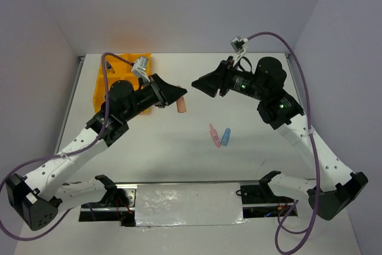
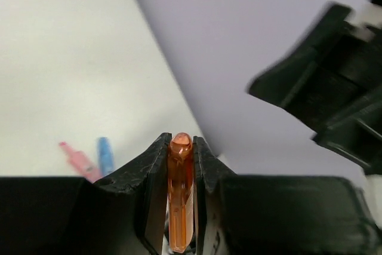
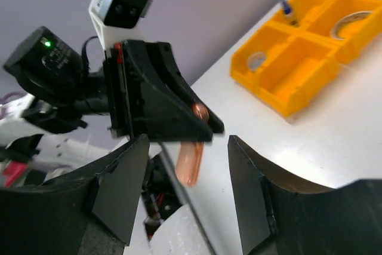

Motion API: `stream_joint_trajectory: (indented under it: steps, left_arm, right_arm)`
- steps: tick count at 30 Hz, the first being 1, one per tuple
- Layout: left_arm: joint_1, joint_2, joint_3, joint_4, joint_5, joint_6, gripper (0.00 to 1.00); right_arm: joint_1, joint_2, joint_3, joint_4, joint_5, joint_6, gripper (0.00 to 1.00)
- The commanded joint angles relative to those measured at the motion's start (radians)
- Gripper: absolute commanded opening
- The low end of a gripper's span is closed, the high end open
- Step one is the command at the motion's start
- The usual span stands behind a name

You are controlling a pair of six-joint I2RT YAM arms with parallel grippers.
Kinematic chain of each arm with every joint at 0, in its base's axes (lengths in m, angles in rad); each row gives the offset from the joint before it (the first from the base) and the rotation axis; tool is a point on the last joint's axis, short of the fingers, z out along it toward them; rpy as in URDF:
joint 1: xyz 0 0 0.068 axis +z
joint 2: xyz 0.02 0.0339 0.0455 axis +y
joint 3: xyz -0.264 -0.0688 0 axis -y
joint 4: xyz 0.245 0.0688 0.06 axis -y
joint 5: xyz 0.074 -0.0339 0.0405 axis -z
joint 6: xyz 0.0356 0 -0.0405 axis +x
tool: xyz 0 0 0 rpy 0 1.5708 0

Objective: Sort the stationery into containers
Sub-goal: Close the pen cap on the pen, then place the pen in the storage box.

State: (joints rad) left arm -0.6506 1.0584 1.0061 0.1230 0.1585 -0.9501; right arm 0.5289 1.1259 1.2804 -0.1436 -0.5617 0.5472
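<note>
1. The right wrist and top views look into the tray (image 3: pixel 280 97). It holds a round jar (image 3: pixel 256 61), a small blue-capped bottle (image 3: pixel 287 7) and a ring (image 3: pixel 352 25), each in its own compartment.
2. From above, the left arm covers most of the tray, which stands at the far left corner of the table (image 1: pixel 149 159).
3. The top and left wrist views show a loose pink piece (image 1: pixel 213 136) and a blue piece (image 1: pixel 225 137). They lie side by side near the middle of the table, a little toward its near edge.
4. The left pincer (image 1: pixel 176 95) is clamped on the held pink piece (image 1: pixel 182 107), off the table, with one end sticking out past the fingertips.
5. The right pincer (image 1: pixel 198 84) faces it tip to tip, its jaws wide apart and gripping nothing. The held pink piece hangs just in front of the gap, touching neither finger.
</note>
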Motion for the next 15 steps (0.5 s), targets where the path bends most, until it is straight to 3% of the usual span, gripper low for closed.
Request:
stream_joint_trajectory:
  steps: [1,5,7,10,15]
  left_arm:
    - [0.104,0.020,0.113,-0.164,-0.036,0.060,0.00]
    - [0.232,0.177,0.296,-0.512,-0.231,0.262,0.00]
    - [0.300,0.251,0.348,-0.577,-0.397,0.385,0.00]
    - [0.370,0.389,0.362,-0.553,-0.511,0.514,0.00]
    - [0.445,0.581,0.420,-0.456,-0.501,0.562,0.00]
  right_arm:
    - [-0.038,-0.055,-0.024,-0.044,0.132,-0.056,0.64]
    - [-0.078,-0.123,-0.041,-0.160,0.258,-0.073,0.66]
    - [-0.079,-0.139,-0.044,-0.212,0.273,-0.095,0.66]
    - [-0.082,-0.178,-0.065,-0.251,0.266,-0.107,0.66]
    - [-0.081,-0.251,-0.085,-0.326,0.275,-0.141,0.66]
